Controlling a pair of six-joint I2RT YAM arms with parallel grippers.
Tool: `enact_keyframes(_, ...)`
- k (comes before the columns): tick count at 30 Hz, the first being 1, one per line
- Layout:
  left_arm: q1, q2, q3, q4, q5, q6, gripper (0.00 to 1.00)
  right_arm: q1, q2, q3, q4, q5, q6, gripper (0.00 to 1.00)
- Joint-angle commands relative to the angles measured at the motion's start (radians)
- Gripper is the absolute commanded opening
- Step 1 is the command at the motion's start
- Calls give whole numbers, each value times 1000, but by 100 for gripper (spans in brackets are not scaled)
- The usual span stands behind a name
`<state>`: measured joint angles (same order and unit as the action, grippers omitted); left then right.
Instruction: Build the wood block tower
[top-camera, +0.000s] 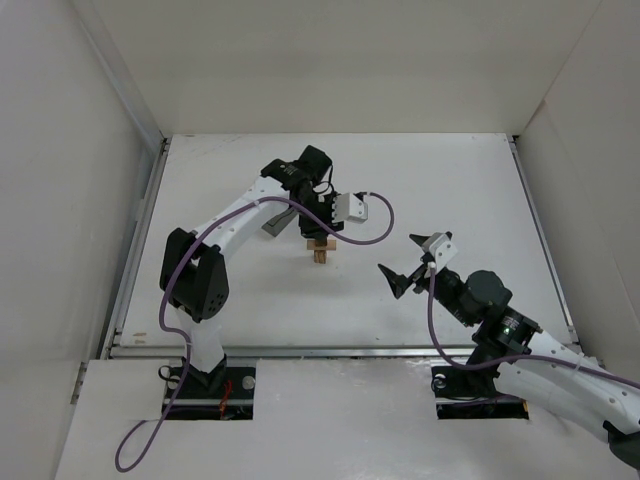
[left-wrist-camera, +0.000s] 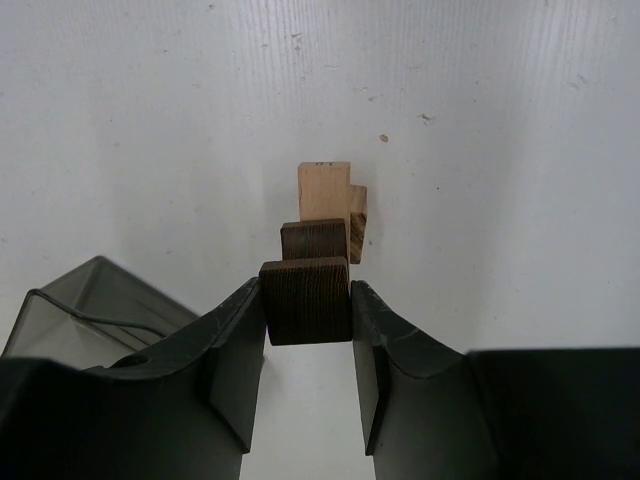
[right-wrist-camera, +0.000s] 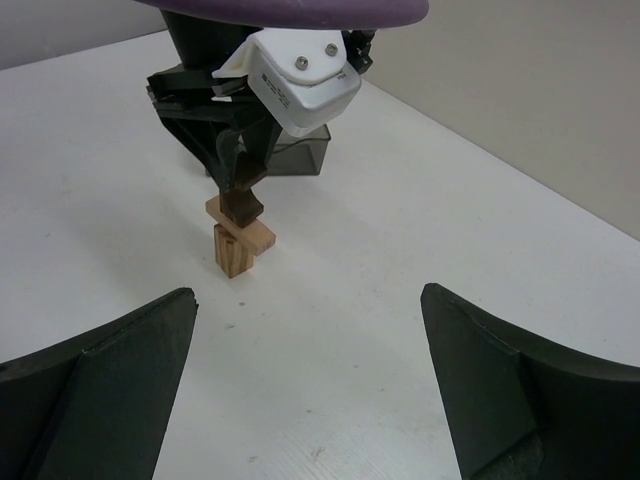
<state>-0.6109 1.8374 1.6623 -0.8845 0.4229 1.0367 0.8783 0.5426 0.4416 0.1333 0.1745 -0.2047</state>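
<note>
Our left jaws are gripping a dark brown wooden block (left-wrist-camera: 306, 300) atop the tan-and-brown wooden block tower (right-wrist-camera: 240, 250). Our right jaws are gaping wide.

Translucent grey bin (left-wrist-camera: 80, 310) on white table (top-camera: 450, 180)

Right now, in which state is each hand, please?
Left hand: closed, holding a dark brown block over the wood block tower.
Right hand: open, holding nothing.
</note>
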Motion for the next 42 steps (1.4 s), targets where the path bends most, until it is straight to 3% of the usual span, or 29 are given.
enact_keyframes(1,3,-10,-3,-10,42,0,6,5,-10,2,17,20,14,100)
enact_keyframes(22,3,-10,-21,-28,42,31,8,5,-1,2,17,29,14,100)
enact_keyframes(26,3,-10,-21,-28,33,31,13,5,-1,2,8,29,14,100)
enact_keyframes(31,3,-10,-21,-16,22,5,37,5,-1,2,8,29,14,100)
enact_keyframes(36,3,-1,-21,4,-4,-24,52,5,-1,2,-1,29,14,100)
enact_keyframes(42,3,-10,-12,13,-13,-24,58,5,-1,2,-1,29,14,100)
